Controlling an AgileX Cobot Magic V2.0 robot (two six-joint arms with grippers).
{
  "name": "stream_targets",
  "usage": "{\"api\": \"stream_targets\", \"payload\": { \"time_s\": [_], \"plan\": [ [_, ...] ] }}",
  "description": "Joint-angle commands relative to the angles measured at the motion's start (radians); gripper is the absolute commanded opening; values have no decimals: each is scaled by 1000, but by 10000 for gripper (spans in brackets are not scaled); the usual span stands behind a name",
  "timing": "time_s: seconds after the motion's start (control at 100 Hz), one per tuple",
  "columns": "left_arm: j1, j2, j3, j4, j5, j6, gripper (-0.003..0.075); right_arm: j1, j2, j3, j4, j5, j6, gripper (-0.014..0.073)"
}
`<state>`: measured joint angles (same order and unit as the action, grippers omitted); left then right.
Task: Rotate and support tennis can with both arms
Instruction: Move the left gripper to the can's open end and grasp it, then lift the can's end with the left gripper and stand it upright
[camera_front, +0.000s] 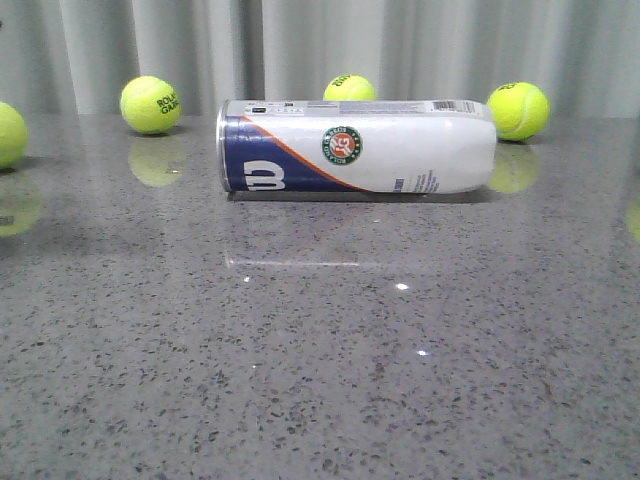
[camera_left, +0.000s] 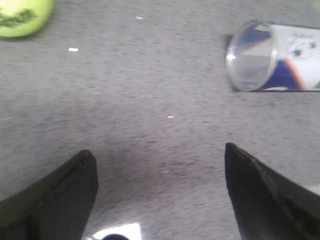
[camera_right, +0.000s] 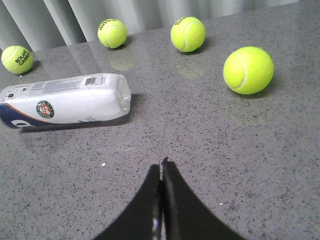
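Note:
The tennis can (camera_front: 356, 147) lies on its side on the grey table, metal rim to the left, closed end to the right, navy and orange label and round logo facing me. Neither arm shows in the front view. In the left wrist view the can (camera_left: 272, 56) shows its open rim, and my left gripper (camera_left: 160, 152) is open and empty over bare table, apart from it. In the right wrist view the can (camera_right: 65, 99) lies ahead, and my right gripper (camera_right: 161, 162) is shut and empty, well short of the can's closed end.
Yellow-green tennis balls stand behind the can at the left (camera_front: 150, 104), middle (camera_front: 350, 88) and right (camera_front: 518, 110), and one at the far left edge (camera_front: 8, 134). A grey curtain hangs behind the speckled table (camera_front: 320, 380).

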<state>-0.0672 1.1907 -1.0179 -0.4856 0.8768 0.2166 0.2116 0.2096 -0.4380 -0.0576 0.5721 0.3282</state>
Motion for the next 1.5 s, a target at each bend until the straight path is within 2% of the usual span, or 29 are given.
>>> {"api": "stream_targets", "payload": {
  "time_s": [0.0, 0.12, 0.26, 0.55, 0.74, 0.87, 1.07, 1.15, 1.21, 1.4, 1.49],
  "plan": [
    [-3, 38, -57, -195, 12, 109, 512, -8, 9, -25, -2, -82, -3, -36],
    [-3, 123, -89, -408, 74, 218, 512, -8, 9, -25, -2, -82, -3, -36],
    [-3, 227, -121, -567, 141, 305, 512, -8, 9, -25, -2, -82, -3, -36],
    [-64, 435, -230, -694, 161, 350, 512, -8, 9, -25, -2, -82, -3, -36],
    [-119, 554, -307, -794, 118, 392, 512, -8, 9, -25, -2, -82, -3, -36],
    [-150, 627, -364, -897, 132, 423, 512, -8, 9, -25, -2, -82, -3, -36],
    [-182, 690, -427, -948, 184, 425, 507, -8, 9, -25, -2, -82, -3, -36],
    [-187, 691, -427, -954, 193, 425, 461, -8, 9, -25, -2, -82, -3, -36],
    [-187, 691, -427, -954, 214, 425, 393, -8, 9, -25, -2, -82, -3, -36],
    [-187, 691, -427, -974, 272, 432, 114, -8, 9, -25, -2, -82, -3, -36],
    [-187, 691, -427, -1004, 293, 438, 20, -8, 9, -25, -2, -82, -3, -36]
  ]
}}
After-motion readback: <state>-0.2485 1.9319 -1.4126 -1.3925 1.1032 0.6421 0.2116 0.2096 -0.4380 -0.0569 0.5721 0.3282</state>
